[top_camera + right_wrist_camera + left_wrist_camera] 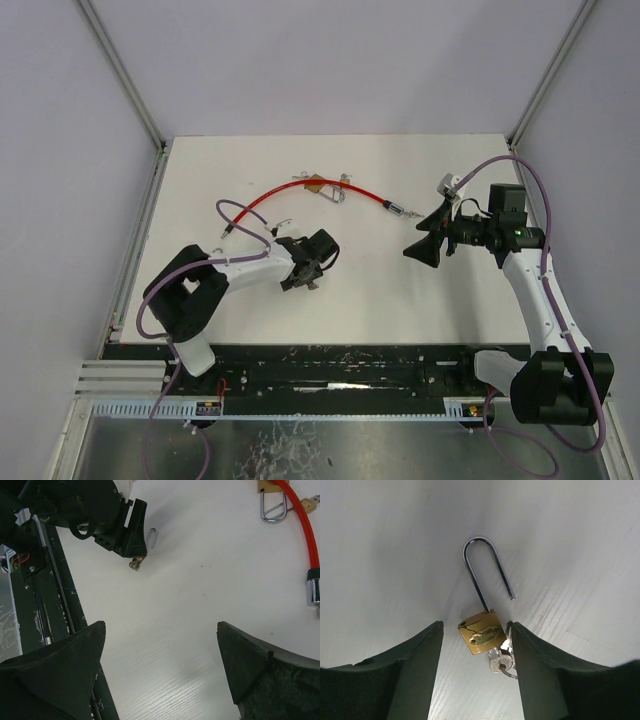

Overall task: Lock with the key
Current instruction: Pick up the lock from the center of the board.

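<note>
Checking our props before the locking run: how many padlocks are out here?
3. One brass padlock, shackle open, lies inside the open left gripper; two other padlocks sit at the table's far side by the red cable. More may be hidden.

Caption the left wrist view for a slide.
Open left gripper straddles a brass padlock, shackle released, keys at its base.

A white, faintly grained surface [380, 300] fills the middle, boxed by plain pale grey walls [330, 60]. Aluminium posts [120, 72] rise from its corners at 10 and 2 o'clock. A black rail [350, 365] lines the 6 o'clock edge. Soft, even light.
</note>
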You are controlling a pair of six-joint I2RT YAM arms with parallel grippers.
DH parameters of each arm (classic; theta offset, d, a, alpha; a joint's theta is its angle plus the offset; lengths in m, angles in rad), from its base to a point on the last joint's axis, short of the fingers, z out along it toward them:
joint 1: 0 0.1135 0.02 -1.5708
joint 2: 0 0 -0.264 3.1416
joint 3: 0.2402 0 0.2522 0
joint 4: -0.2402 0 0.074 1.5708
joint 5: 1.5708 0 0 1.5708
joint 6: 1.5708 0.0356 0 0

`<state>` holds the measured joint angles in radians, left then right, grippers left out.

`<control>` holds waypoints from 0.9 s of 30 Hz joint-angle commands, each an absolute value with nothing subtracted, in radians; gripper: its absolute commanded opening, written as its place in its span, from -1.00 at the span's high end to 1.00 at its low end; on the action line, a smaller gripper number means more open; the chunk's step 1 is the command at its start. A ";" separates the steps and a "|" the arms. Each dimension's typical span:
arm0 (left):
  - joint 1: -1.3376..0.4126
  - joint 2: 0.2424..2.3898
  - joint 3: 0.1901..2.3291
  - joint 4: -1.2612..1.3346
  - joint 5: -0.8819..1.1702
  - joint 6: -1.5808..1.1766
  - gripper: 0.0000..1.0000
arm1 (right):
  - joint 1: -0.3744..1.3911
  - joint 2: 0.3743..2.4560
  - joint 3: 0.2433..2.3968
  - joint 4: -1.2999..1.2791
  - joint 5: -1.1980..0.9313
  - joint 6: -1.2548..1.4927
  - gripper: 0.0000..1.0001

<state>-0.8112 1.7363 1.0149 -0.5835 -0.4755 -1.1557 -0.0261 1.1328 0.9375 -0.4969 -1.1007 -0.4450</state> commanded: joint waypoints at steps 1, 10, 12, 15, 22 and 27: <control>-0.816 1.750 1.039 -0.630 -0.537 -1.197 -0.10 | -0.020 1.135 0.961 -0.499 -1.109 -0.441 -0.99; -0.816 1.794 1.076 -0.679 -0.535 -1.210 0.00 | -0.020 1.136 0.961 -0.498 -1.109 -0.441 -0.99; -0.816 1.792 1.075 -0.684 -0.535 -1.212 0.00 | -0.020 1.137 0.960 -0.498 -1.109 -0.440 -0.98; -0.817 1.778 1.067 -0.687 -0.535 -1.218 0.04 | -0.020 1.138 0.960 -0.498 -1.111 -0.439 -0.99; -0.817 1.769 1.063 -0.685 -0.520 -1.218 0.15 | -0.020 1.144 0.961 -0.498 -1.117 -0.437 -0.98; -0.816 1.771 1.067 -0.681 -0.514 -1.203 0.26 | -0.020 1.146 0.960 -0.499 -1.121 -0.436 -0.99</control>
<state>-0.8112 1.7775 1.0546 -0.6487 -0.4961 -1.1973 -0.0261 1.1454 0.9375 -0.4969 -1.1011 -0.4442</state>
